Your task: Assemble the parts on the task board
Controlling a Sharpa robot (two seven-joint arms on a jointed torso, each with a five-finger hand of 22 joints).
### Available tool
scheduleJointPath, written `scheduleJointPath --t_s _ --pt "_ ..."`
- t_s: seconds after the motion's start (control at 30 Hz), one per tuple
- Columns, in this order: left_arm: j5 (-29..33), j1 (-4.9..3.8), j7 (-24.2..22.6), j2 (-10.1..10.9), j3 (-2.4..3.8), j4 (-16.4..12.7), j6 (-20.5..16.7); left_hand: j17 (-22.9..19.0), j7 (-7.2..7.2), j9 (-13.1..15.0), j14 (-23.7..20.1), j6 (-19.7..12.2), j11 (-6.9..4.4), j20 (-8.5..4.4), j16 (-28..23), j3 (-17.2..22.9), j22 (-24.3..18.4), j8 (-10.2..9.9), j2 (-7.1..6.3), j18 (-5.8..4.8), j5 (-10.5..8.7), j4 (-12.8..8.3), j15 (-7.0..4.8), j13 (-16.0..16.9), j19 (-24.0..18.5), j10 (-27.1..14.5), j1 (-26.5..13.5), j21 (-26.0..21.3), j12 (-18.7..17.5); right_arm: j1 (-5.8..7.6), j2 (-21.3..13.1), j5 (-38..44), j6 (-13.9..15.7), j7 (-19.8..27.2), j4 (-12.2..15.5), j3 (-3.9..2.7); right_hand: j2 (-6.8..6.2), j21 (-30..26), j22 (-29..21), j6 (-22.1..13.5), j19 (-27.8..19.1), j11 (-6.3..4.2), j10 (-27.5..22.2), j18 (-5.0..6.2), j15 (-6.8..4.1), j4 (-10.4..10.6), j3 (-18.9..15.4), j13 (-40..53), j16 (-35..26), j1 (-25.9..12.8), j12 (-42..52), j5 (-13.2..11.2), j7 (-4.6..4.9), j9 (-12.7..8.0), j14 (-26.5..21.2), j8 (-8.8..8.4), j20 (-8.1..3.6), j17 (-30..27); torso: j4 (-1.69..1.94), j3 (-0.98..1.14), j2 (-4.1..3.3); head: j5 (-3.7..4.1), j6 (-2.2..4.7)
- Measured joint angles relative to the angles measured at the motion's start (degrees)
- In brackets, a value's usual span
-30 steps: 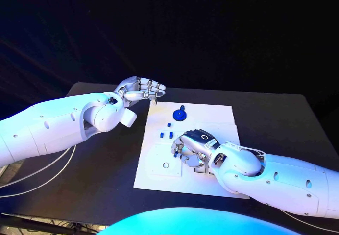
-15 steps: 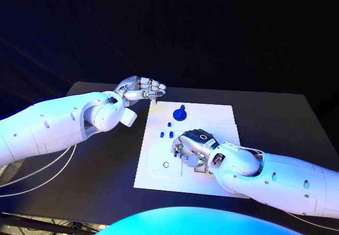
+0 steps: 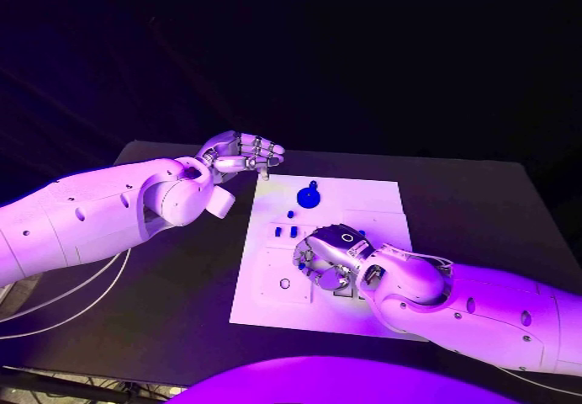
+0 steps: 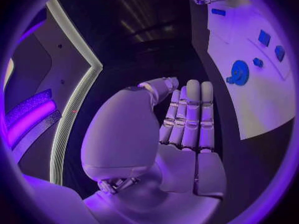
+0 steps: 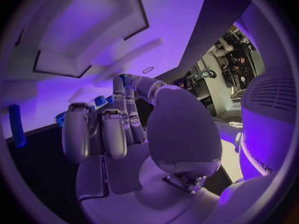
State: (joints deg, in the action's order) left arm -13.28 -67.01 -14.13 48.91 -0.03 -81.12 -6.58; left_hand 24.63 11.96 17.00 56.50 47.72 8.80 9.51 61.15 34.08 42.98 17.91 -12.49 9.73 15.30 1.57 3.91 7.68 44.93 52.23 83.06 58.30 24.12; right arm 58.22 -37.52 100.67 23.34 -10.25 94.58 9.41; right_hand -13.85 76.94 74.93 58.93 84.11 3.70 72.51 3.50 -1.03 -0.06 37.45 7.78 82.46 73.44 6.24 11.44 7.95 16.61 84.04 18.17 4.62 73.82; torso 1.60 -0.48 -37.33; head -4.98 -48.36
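Black bench (image 3: 182, 286), white task board (image 3: 376, 202) in middle | left hand (image 3: 246, 154) partly open, holding nothing, beside board's far corner | right hand (image 3: 325, 257) over board, grip unclear | blue parts (image 3: 308, 197) on board

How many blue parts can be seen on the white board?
5. A round part at the board's far end, a small part just before it, two parts side by side mid-board, and one part at the right hand's fingers. The hand may hide others.
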Motion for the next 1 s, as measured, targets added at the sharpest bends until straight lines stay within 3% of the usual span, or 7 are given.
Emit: scheduleJointPath --t_s 0.43,0.63,0.77,1.0 --pt "0.0 0.0 0.2 0.0 0.0 0.1 0.1 -0.2 0.0 0.0 0.0 0.0 0.01 0.0 0.0 0.0 -0.1 0.0 0.0 0.0 0.0 0.0 0.0 -0.1 0.0 -0.4 0.0 -0.2 0.3 -0.14 -0.9 -0.1 0.9 -0.7 0.6 0.19 -1.35 -5.4 0.0 -2.9 -0.5 1.55 -7.0 0.01 1.25 0.1 -2.2 -1.3 -1.4 -0.5 -1.9 0.0 0.64 -0.5 0.0 -2.5 1.38 -2.4 -0.01 0.04 0.0 0.3 0.31" --pt "0.0 0.0 0.3 0.0 0.0 0.2 0.2 -0.2 0.0 0.0 0.0 0.0 0.01 0.0 -0.2 -0.2 -0.1 0.0 0.0 0.0 0.0 -0.2 0.0 -0.1 0.0 -0.4 0.0 -0.2 0.3 0.32 -3.1 -0.2 2.2 -1.2 3.0 0.13 -1.47 -6.8 0.0 -3.3 -0.8 1.72 -8.0 0.01 1.24 0.1 -2.7 -1.4 -1.8 -0.4 -1.9 0.0 0.43 -0.6 0.0 -2.88 1.66 -3.3 -0.01 0.07 0.0 0.6 0.64" --pt "0.0 0.0 0.4 0.0 0.0 0.3 0.2 -0.2 0.0 0.0 0.0 0.0 0.01 0.0 -0.2 -0.2 -0.1 0.0 0.0 0.01 0.0 -0.2 0.0 -0.1 0.0 -0.4 0.0 -0.2 0.3 1.94 -5.6 -0.4 2.7 -1.7 5.1 -0.18 -1.47 -6.8 0.0 -3.3 -0.8 1.72 -8.0 0.01 1.24 0.1 -2.7 -1.4 -1.8 -0.4 -1.9 0.0 0.43 -0.6 0.0 -2.88 1.66 -3.3 -0.03 0.06 0.01 0.91 0.95" --pt "0.0 0.0 0.5 0.1 -0.01 0.3 0.4 -0.2 0.0 0.0 0.0 0.0 0.01 0.0 -0.2 -0.2 -0.1 0.0 0.0 0.0 0.0 -0.2 0.0 -0.1 0.0 -0.4 0.0 -0.2 0.3 6.34 -10.6 -2.0 2.6 -2.7 7.1 -0.66 -1.47 -6.4 0.0 -3.3 -0.8 1.72 -8.0 0.01 1.24 0.1 -3.1 -1.4 -1.8 -0.4 -1.3 0.0 0.43 -0.6 0.0 -2.88 1.66 -3.1 -0.05 0.04 0.03 1.92 1.47"
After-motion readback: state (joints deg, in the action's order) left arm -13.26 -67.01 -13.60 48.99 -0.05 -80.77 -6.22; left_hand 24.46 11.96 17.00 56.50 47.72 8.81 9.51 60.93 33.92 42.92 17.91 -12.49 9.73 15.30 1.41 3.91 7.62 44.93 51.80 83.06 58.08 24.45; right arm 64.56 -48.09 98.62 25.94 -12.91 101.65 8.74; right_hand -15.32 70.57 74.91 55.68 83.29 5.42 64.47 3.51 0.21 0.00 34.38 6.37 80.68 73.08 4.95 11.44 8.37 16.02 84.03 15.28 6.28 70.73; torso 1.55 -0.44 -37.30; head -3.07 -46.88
